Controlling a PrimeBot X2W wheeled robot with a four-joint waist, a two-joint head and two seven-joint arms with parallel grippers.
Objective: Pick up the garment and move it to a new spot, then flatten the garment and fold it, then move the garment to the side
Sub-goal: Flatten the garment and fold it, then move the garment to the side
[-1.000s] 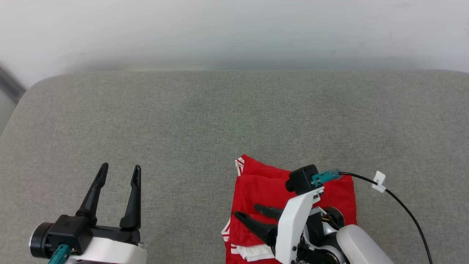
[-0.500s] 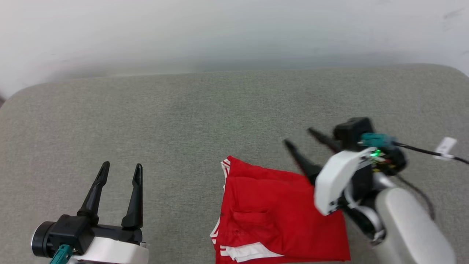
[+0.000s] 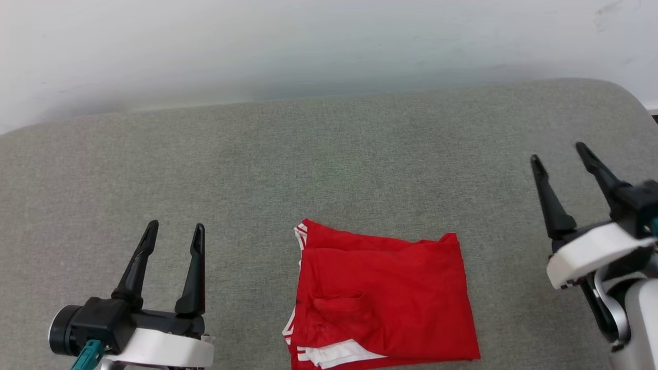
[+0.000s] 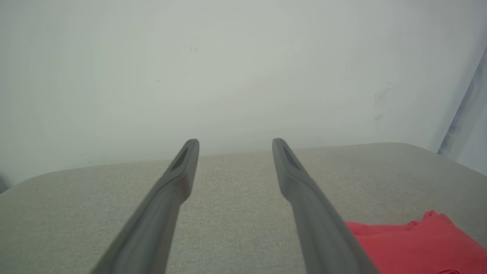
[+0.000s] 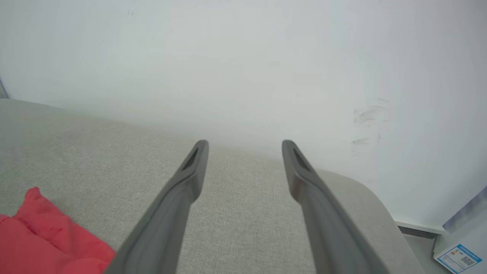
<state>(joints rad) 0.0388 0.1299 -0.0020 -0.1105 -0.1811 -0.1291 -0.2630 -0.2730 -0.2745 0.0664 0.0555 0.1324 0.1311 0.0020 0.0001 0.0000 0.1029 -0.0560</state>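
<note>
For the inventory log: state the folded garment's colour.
The garment is red with white trim; best seen in head view.

Left claw point(image 4: 235, 142) spread above cushion point(image 4: 236, 213), garment point(image 4: 418, 247) beside.

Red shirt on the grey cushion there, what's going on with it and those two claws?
A two-armed robot is doing a laundry-folding job. The red shirt lies folded into a rough rectangle on the grey cushion, with white sleeve trim peeking out at its near edge. Nothing is holding it: the left gripper and the right gripper both stand open and empty, one on each side, clear of the cloth. The folding looks done.
</note>
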